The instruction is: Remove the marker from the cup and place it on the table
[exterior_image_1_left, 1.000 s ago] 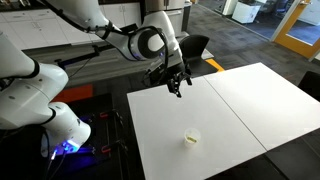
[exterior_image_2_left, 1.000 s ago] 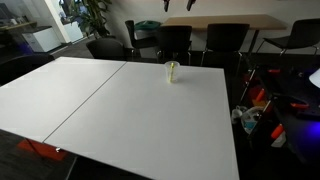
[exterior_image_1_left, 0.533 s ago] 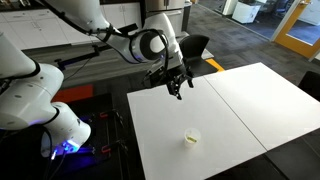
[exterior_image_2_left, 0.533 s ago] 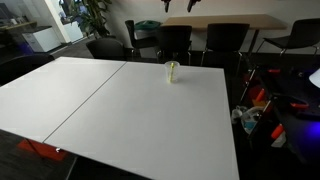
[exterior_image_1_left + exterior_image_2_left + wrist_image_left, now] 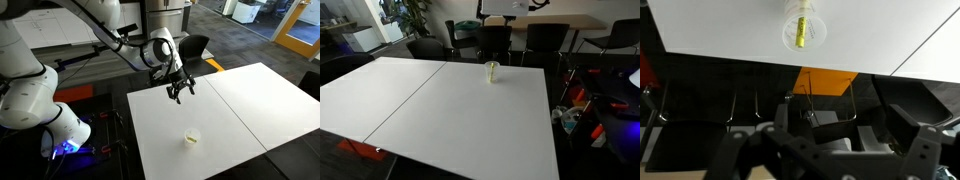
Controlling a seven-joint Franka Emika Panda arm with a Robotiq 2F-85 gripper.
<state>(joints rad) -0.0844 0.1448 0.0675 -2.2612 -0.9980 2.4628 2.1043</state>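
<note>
— Hovering where, exactly?
— Your gripper [image 5: 181, 93] has dipped and turned since a second ago, jaws apart and empty, high over the table [image 5: 155, 120] top. The marker [image 5: 799, 36] stands unmoved inside the cup [image 5: 191, 138], well apart from it, out on the white top.

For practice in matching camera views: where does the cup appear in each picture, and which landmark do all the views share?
In an exterior view: the cup, lower centre.
In an exterior view: the cup, upper centre.
Wrist view: the cup, top centre.
Shared landmark: the seam, a thin line to one side of the cup.
</note>
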